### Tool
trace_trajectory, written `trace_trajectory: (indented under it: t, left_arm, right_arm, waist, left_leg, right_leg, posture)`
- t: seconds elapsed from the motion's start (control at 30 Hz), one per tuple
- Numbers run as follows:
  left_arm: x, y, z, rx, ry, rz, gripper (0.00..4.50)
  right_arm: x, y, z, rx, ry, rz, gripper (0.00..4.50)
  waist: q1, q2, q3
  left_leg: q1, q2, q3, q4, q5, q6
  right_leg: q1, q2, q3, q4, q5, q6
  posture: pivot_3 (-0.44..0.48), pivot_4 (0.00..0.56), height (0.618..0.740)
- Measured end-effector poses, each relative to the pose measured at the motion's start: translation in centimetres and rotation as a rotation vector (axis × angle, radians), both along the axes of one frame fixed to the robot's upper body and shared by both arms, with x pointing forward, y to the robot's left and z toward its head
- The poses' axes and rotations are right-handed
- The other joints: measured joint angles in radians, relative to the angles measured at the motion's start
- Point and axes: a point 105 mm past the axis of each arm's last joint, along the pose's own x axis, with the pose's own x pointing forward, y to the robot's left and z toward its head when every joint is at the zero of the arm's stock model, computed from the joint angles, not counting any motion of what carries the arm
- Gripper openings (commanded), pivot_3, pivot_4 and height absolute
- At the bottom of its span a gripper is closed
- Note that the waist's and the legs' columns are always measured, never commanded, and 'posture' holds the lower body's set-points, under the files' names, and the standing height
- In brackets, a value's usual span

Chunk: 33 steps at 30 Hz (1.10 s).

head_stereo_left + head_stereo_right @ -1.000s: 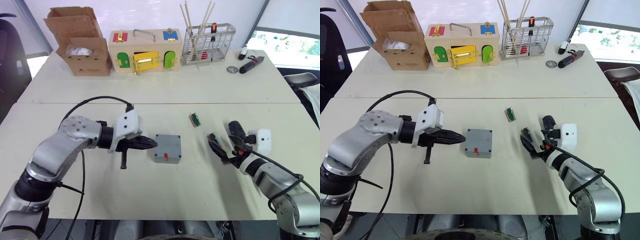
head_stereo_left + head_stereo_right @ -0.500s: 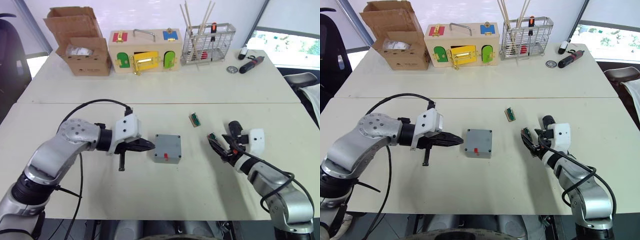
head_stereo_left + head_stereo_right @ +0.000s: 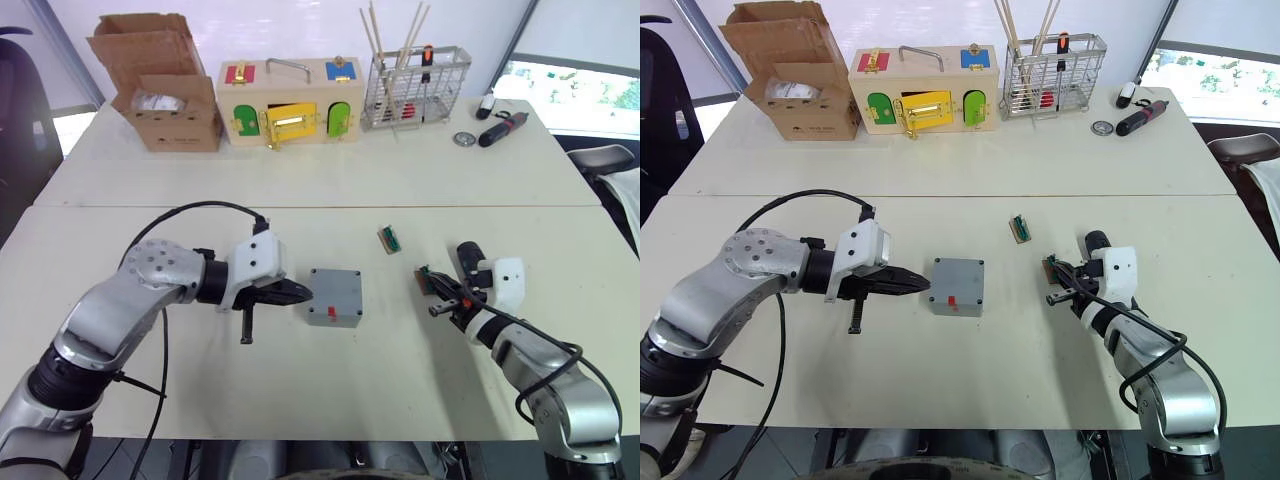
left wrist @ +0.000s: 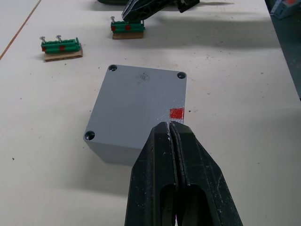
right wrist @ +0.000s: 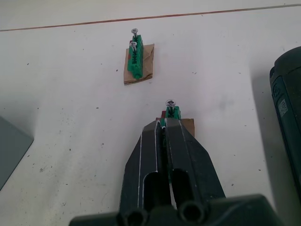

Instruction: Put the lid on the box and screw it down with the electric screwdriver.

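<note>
Since the earlier frame, right gripper (image 5: 165, 126) has drawn together and now pinches the near screw holder (image 5: 172, 117), presumably to fetch a screw. Left gripper (image 4: 170, 129), pressed together, hovers beside the box (image 4: 136, 110). Lid (image 3: 335, 288) sits on it. Electric screwdriver (image 5: 288, 108) lies beside the right gripper.

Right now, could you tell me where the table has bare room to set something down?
The near strip in front of the box is bare, as is the wide band between it and the wooden latch box. It is crowded by the right pincer and along the far edge.
</note>
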Motion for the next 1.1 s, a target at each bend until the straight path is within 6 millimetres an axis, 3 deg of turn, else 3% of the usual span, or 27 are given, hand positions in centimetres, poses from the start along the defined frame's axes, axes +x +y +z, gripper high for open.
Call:
trace_trajectory:
  t: [0.17, 0.5, 0.57, 0.63, 0.73, 0.9, 1.1]
  left_arm:
    - [0.0, 0.0, 0.0, 0.0, 0.0, 0.0, 0.0]
    - [0.6, -0.1, 0.2, -0.04, 0.031, 0.003, 0.0]
    - [1.1, 0.5, 0.7, -0.062, 0.045, 0.024, 0.0]
    - [2.0, 1.5, 1.0, -0.072, 0.071, 0.068, 0.0]
    - [3.1, 3.5, 0.9, -0.07, 0.098, 0.146, 0.0]
    - [3.1, 4.5, 1.1, -0.109, 0.12, 0.181, 0.0]
    - [2.4, 4.4, 0.5, -0.11, 0.139, 0.189, 0.0]
  right_arm:
    - [0.1, -0.2, 0.3, 0.005, -0.019, -0.013, 0.06]
    - [-0.4, 0.1, 3.6, 0.023, -0.146, 0.019, 0.06]
    - [-0.3, 1.3, 4.9, 0.029, -0.181, 0.091, 0.06]
    - [-0.6, 3.7, 6.2, 0.033, -0.204, 0.227, 0.06]
    - [-1.2, 6.7, 6.3, 0.04, -0.18, 0.377, 0.06]
    - [-0.7, 8.6, 5.7, 0.058, -0.154, 0.436, 0.06]
    - [-0.6, 9.0, 4.7, 0.058, -0.112, 0.465, 0.06]
  waist:
    - [0.0, 0.0, 0.0]
    - [0.0, 0.0, 0.0]
    - [-0.003, 0.001, 0.001]
    - [-0.007, 0.001, 0.001]
    - [-0.006, 0.001, 0.001]
    - [0.0, 0.0, 0.001]
    - [-0.001, 0.0, 0.001]
  left_leg:
    - [0.0, 0.0, 0.0, 0.0, 0.0, 0.0]
    - [0.0, 0.0, 0.0, 0.0, 0.0, 0.0]
    - [0.0, 0.0, 0.0, 0.0, 0.0, 0.0]
    - [0.001, 0.001, 0.0, -0.001, 0.0, 0.0]
    - [0.002, 0.001, 0.0, -0.006, 0.001, -0.001]
    - [0.0, 0.0, 0.0, -0.007, 0.001, -0.001]
    - [0.0, 0.0, 0.0, -0.008, 0.001, -0.002]
  right_leg:
    - [0.0, 0.0, 0.0, 0.0, 0.0, 0.0]
    - [0.0, 0.0, 0.0, 0.0, 0.0, 0.0]
    - [0.0, 0.0, 0.0, 0.0, 0.0, 0.0]
    - [0.0, 0.001, 0.0, 0.0, 0.0, 0.0]
    - [-0.001, 0.001, 0.0, -0.001, 0.0, -0.001]
    - [-0.002, 0.0, 0.0, -0.005, 0.0, -0.001]
    - [-0.002, -0.001, 0.0, -0.005, 0.0, -0.001]
  posture:
    - [0.0, 0.15, 0.74]
    - [0.0, 0.15, 0.74]
    - [0.0, 0.15, 0.74]
    - [0.0, 0.15, 0.74]
    - [0.0, 0.15, 0.74]
    - [0.0, 0.15, 0.74]
    - [0.0, 0.15, 0.74]
